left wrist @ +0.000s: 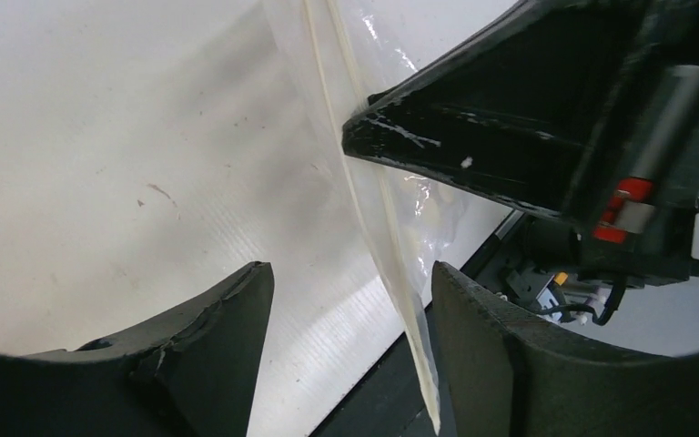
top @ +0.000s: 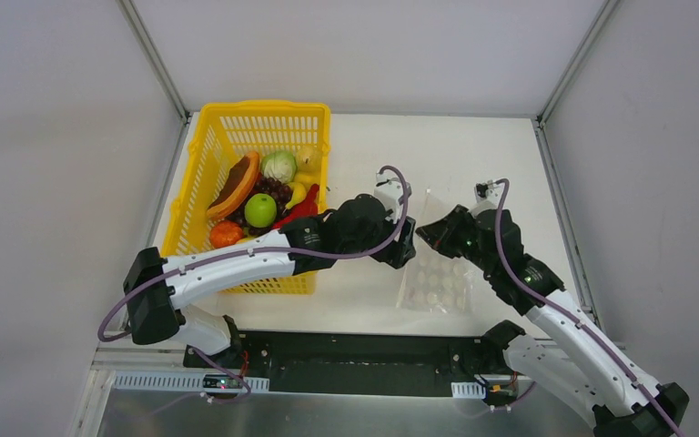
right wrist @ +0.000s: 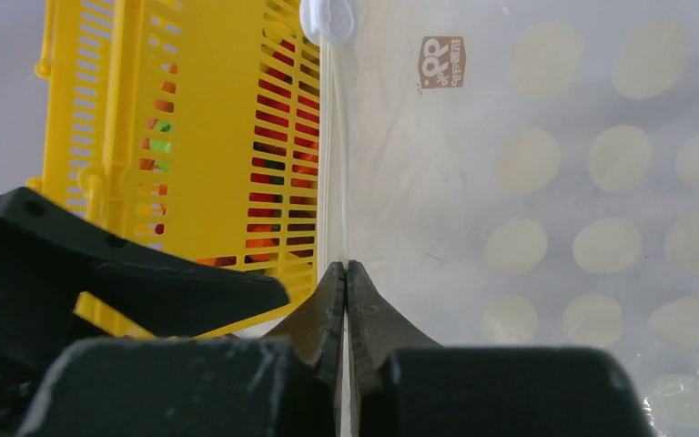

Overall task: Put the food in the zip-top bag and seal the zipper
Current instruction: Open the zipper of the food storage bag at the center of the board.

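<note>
Right gripper point(right wrist: 346, 270) is clamped shut on the zipper point(right wrist: 335, 164) of the zip-top bag point(top: 437, 278), beside the yellow basket point(top: 237, 123) holding the food point(top: 260, 209), while left gripper point(left wrist: 353, 287) stands open astride that strip.

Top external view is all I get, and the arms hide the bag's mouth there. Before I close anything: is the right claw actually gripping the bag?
Observer: Yes. The right wrist view shows the right claw shut on the zip-top bag, right on its zipper edge.
Operator: And the left claw?
Observer: The left wrist view shows the left claw open, straddling the zipper without pinching it; the strip passes nearer one side of the gap.
</note>
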